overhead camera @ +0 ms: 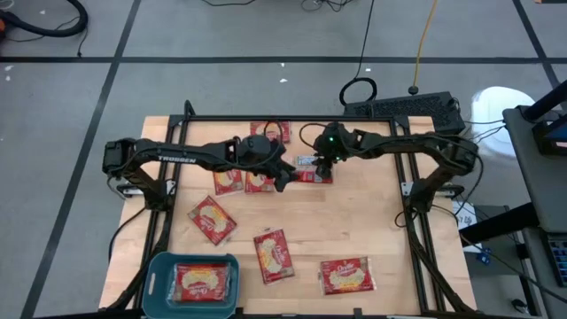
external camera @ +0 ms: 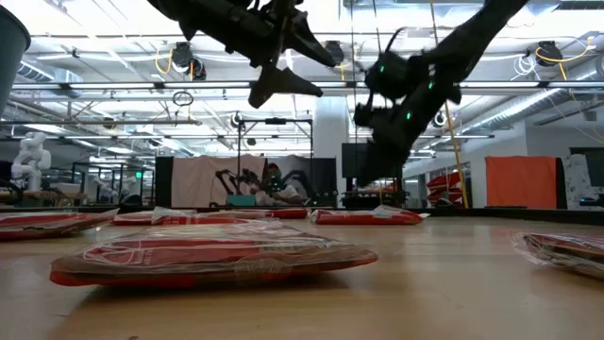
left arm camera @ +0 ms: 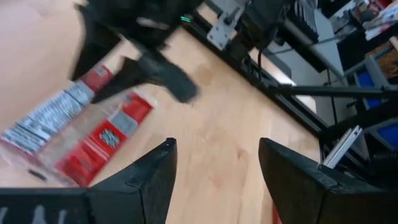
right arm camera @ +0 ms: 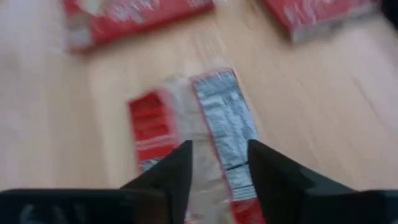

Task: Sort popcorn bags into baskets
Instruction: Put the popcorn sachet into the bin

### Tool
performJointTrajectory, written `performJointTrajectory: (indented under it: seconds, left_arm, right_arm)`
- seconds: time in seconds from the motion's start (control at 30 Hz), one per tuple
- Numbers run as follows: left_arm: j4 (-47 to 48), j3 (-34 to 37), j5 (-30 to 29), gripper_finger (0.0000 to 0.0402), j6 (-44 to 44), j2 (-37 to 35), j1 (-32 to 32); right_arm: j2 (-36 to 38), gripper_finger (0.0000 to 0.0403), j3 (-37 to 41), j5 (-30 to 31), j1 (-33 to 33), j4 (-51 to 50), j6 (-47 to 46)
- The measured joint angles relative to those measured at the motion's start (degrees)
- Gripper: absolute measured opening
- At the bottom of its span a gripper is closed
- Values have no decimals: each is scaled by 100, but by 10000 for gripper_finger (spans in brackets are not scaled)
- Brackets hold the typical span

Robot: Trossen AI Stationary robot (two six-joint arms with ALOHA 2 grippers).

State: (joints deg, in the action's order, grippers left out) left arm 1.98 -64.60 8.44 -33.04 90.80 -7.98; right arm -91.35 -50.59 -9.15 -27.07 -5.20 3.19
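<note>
A popcorn bag (overhead camera: pixel 306 166) lies flat near the table's far middle with its printed white-and-red back side up; it also shows in the right wrist view (right arm camera: pixel 208 115) and the left wrist view (left arm camera: pixel 68 127). My right gripper (overhead camera: pixel 322 165) (right arm camera: pixel 219 163) is open and hangs just above this bag (external camera: pixel 368 216), fingers pointing down. My left gripper (overhead camera: pixel 284 177) (left arm camera: pixel 217 165) is open too and hovers higher (external camera: pixel 272 87), just to the left of that bag. The teal basket (overhead camera: pixel 158 266) stands at the near left corner with one bag (overhead camera: pixel 200 282) lying flat inside.
More red bags lie flat on the table: two (overhead camera: pixel 228 181) (overhead camera: pixel 259 182) under the left arm, one (overhead camera: pixel 270 131) at the far edge, one (overhead camera: pixel 213 220) left of centre, and two (overhead camera: pixel 275 255) (overhead camera: pixel 346 276) near the front. A black frame (overhead camera: pixel 416 213) borders the table.
</note>
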Motion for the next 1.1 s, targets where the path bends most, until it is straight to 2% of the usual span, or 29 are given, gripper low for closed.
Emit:
performJointTrajectory:
  seconds: [0.17, 0.33, 0.47, 0.77, 0.97, 1.1]
  left_arm:
    - [129, 0, -295, 220, -180, 0, 351]
    - [137, 0, -502, 218, -179, 0, 531]
    - [266, 0, -530, 218, -79, 0, 537]
    - [299, 0, -552, 218, 16, 0, 370]
    - [364, 0, -552, 218, -52, 0, 286]
    - [754, 0, -570, 218, -148, 0, 228]
  right_arm:
    - [-444, 206, 2, -4, -195, -23, 21]
    - [-674, 208, 0, -183, -216, -90, -93]
    - [-851, 168, -19, -330, -173, -240, -327]
    - [-838, 15, -9, -332, 91, -222, -525]
    - [-498, 2, 15, -359, 131, -373, -563]
    - [-165, 0, 15, -442, 131, -386, -596]
